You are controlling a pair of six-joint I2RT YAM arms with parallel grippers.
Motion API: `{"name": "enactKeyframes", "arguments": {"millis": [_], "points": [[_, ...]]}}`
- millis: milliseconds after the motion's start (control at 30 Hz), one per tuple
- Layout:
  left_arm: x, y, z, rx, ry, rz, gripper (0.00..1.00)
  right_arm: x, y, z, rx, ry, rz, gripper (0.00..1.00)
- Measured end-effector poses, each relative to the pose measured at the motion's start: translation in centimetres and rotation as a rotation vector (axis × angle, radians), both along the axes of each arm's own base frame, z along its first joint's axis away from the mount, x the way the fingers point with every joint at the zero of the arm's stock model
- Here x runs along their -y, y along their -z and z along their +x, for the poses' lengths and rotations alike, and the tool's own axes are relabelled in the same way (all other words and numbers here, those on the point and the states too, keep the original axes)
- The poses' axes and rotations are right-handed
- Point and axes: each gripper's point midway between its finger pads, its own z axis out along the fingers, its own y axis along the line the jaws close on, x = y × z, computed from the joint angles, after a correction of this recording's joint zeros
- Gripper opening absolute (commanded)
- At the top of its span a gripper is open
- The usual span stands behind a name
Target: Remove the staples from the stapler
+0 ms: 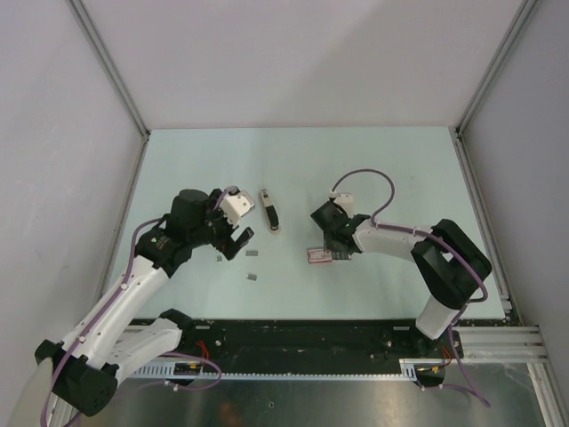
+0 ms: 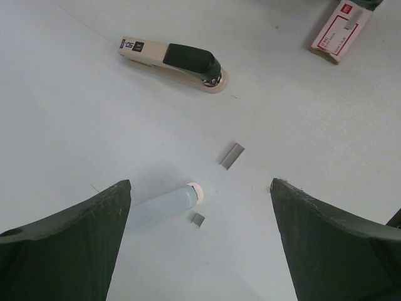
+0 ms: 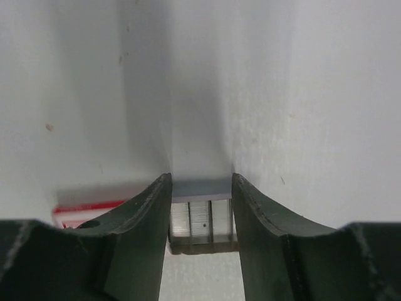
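Observation:
The stapler lies on the table between the arms, shut, dark on top with a pale base. It also shows in the left wrist view. My left gripper is open and empty, high over the table just left of the stapler, apart from it. Loose staple strips lie under it. My right gripper is at the red-and-white staple box. In the right wrist view its jaws press on both sides of the box's grey tray of staples.
Short staple pieces lie on the table in front of the stapler, one seen between my left fingers. The red-and-white box shows at the top right of the left wrist view. White walls enclose the table on three sides.

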Motion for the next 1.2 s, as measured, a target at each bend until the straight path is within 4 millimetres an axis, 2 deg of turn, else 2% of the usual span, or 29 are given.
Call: {"name": "enactKeyframes", "arguments": {"millis": [300,500,733,1033,1200], "points": [[0.0,0.0,0.0,0.001,0.004,0.005,0.96,0.5,-0.4,-4.0,-0.03,0.025,0.023,0.47],[0.0,1.1,0.2,-0.02,0.021,0.037,0.94,0.3,-1.7,-4.3,-0.009,0.048,0.064,0.48],[0.3,4.7,1.0,-0.111,0.073,0.129,0.95,0.8,-3.0,-3.5,0.029,0.086,0.097,0.52],[0.8,11.7,2.1,-0.277,0.189,0.299,0.94,0.0,-8.9,-1.2,0.196,0.084,0.252,0.54],[1.6,14.2,1.6,-0.316,0.284,0.367,0.93,-0.4,-10.6,-0.6,0.238,0.065,0.301,0.55]]}}
